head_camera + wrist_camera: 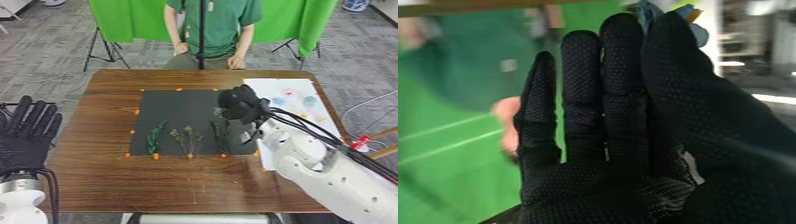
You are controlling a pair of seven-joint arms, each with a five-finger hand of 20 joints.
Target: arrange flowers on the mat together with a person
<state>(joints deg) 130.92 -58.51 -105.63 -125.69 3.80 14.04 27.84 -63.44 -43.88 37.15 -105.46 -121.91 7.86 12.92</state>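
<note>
Grey-carpeted room, green curtain (133,22) across the top of the frame. Brown bench (89,185) fills the middle; dark mat (178,110) at its centre, white sheet (266,85) toward the upper right.

Left hand (25,137), left edge of the frame: fingers straight, slightly apart, nothing held. Right hand (242,102) over the upper right part of the mat.

Three green stems on the mat's lower half: leafy stem (155,140) at left, branching stem (188,142) in the middle, right-hand stem (220,136) near the right hand. Loose blooms (290,92) on the white sheet.

Step in hand, judged: setting a bloom at the head of the leafy stem. Method: align the bloom with the stem's upper end, lower until it meets the mat, part thumb and fingers only then, lift straight away. Keep the grip light; petals look likely to crush. Risk: glove or cables catching the stem and dragging it askew.

Blue flower (701,35), right wrist view: at the tips of thumb and nearest finger, clamped between them, petals showing past both. Other fingers extended, close together, apparently clear of the petals. Contact with the mat: none.
</note>
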